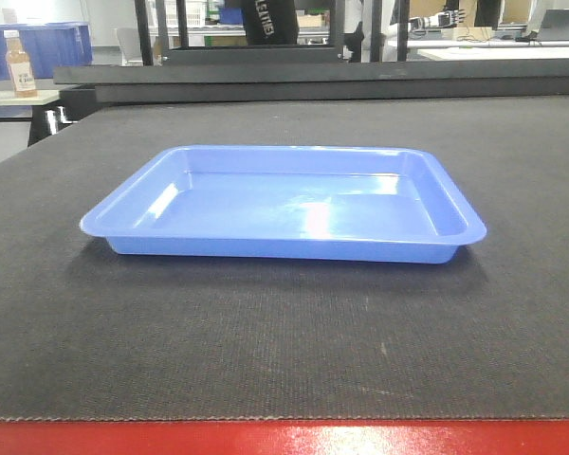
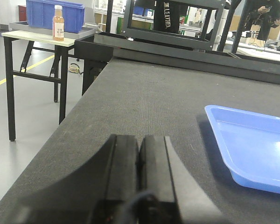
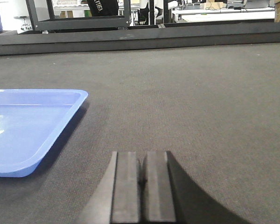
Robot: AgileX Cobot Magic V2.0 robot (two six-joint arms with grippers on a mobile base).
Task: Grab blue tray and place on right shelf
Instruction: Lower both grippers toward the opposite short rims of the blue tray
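The blue tray [image 1: 284, 204] lies flat and empty on the dark mat in the middle of the front view. Its left end shows in the left wrist view [image 2: 252, 144] and its right end in the right wrist view [image 3: 28, 126]. My left gripper [image 2: 139, 142] is shut and empty, low over the mat to the left of the tray. My right gripper [image 3: 143, 156] is shut and empty, low over the mat to the right of the tray. Neither gripper touches the tray. The right shelf is out of view.
The dark mat [image 1: 266, 360] covers a table with a red front edge [image 1: 284, 438]. A raised black rail [image 1: 322, 81] runs along the far side. A side table at the left holds an orange bottle [image 2: 58, 22], and a deep blue bin [image 2: 42, 11] is on a separate stand behind it.
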